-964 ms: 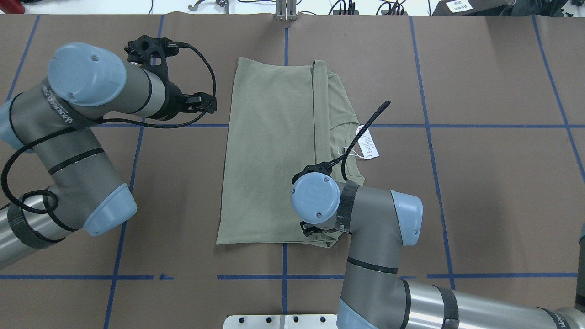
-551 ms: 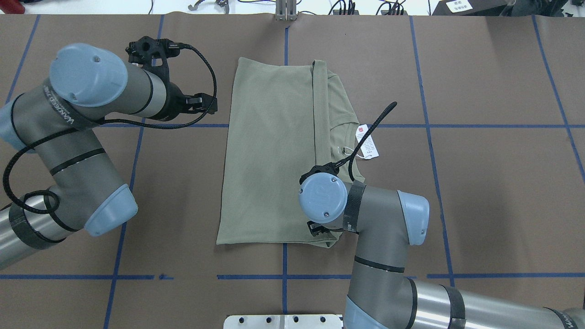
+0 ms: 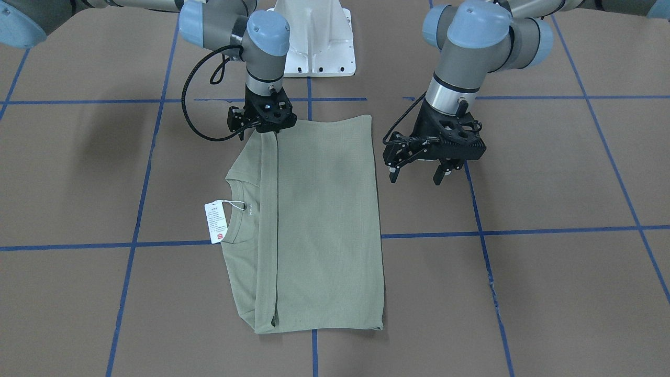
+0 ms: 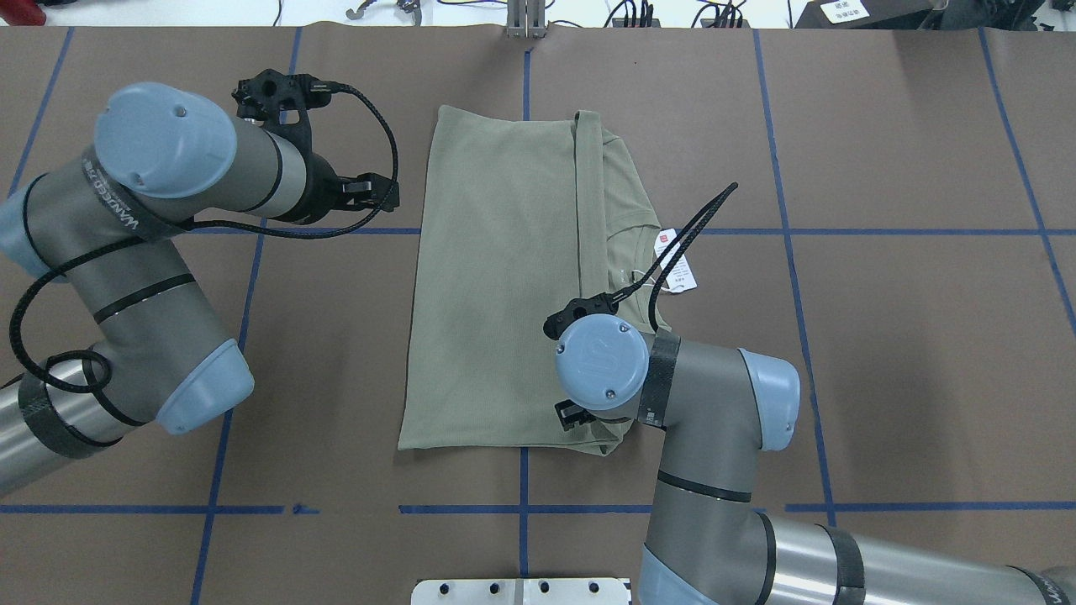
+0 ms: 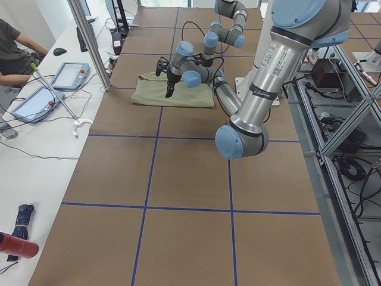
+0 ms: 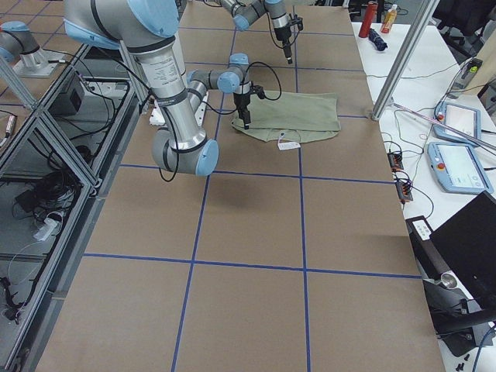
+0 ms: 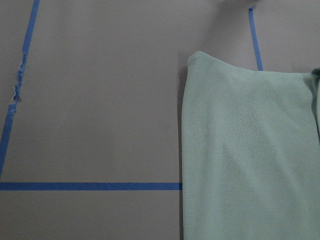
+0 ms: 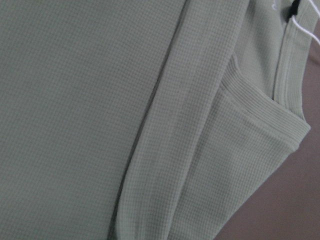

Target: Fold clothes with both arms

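Observation:
The clothes are one pale green shirt (image 3: 319,220) (image 4: 496,286), lying flat and folded into a long rectangle, with a sleeve strip laid along it. Its ribbed collar (image 3: 243,209) (image 8: 265,110) and white hang tag (image 3: 216,222) (image 4: 677,262) stick out on the robot's right side. My right gripper (image 3: 271,128) points straight down over the shirt's edge nearest the robot, by the sleeve strip. Its fingers are open. My left gripper (image 3: 414,178) (image 4: 378,192) hovers open and empty just off the shirt's left edge (image 7: 182,150).
Blue tape lines (image 4: 786,231) cross the brown table cover. The white pedestal base (image 3: 314,42) stands at the robot's side. In the exterior left view a person (image 5: 12,47) sits at a side table with tablets (image 5: 68,74), beyond a metal post (image 5: 89,42).
My right wrist has shifted a little toward the robot's right over the shirt's near edge, and its cable swung with it. The shirt and the left arm look unchanged.

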Action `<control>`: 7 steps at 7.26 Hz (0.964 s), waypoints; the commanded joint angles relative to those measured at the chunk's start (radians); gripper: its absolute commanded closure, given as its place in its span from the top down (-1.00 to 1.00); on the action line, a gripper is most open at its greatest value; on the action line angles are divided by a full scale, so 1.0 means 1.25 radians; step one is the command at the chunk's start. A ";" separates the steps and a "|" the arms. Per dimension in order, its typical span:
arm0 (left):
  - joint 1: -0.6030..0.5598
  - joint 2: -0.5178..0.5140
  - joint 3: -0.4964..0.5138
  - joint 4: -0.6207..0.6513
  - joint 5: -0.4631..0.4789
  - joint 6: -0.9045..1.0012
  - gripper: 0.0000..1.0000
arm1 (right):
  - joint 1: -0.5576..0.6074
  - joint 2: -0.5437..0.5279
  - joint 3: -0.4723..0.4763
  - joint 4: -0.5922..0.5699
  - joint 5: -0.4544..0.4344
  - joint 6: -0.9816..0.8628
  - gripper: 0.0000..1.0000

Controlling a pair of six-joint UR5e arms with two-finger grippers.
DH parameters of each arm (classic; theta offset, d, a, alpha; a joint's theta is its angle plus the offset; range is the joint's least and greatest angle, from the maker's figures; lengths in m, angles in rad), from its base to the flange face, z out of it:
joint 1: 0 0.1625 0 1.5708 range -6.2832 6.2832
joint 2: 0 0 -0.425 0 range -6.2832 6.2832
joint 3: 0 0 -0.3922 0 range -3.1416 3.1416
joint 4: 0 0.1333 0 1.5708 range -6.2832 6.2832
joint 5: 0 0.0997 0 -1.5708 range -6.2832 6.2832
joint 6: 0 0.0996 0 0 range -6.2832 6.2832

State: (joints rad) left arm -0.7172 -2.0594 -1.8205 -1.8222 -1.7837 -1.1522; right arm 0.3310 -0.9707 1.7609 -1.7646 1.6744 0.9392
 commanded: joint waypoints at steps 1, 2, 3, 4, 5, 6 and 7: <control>0.002 0.004 0.003 -0.003 0.001 0.001 1.00 | -0.001 -0.006 0.000 0.035 0.001 0.007 0.91; 0.003 0.004 0.006 -0.003 0.001 0.001 1.00 | -0.001 -0.005 0.001 0.035 0.001 0.006 0.63; 0.003 0.004 0.005 -0.003 0.001 0.001 1.00 | -0.002 -0.004 0.001 0.036 -0.001 0.002 0.29; 0.003 0.004 0.006 -0.003 0.001 0.001 1.00 | -0.003 -0.003 0.003 0.036 -0.001 0.001 0.12; 0.003 0.004 0.006 -0.003 0.001 0.001 1.00 | -0.003 -0.001 0.001 0.041 -0.001 0.001 0.02; 0.003 0.004 0.007 -0.004 0.001 0.003 1.00 | -0.006 -0.009 -0.001 0.077 -0.001 0.001 -0.05; 0.003 0.004 0.009 -0.004 0.001 0.004 1.00 | -0.006 -0.009 -0.002 0.090 0.001 0.000 -0.06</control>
State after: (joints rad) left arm -0.7134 -2.0540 -1.8114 -1.8264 -1.7825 -1.1491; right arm 0.3248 -0.9790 1.7603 -1.6804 1.6739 0.9401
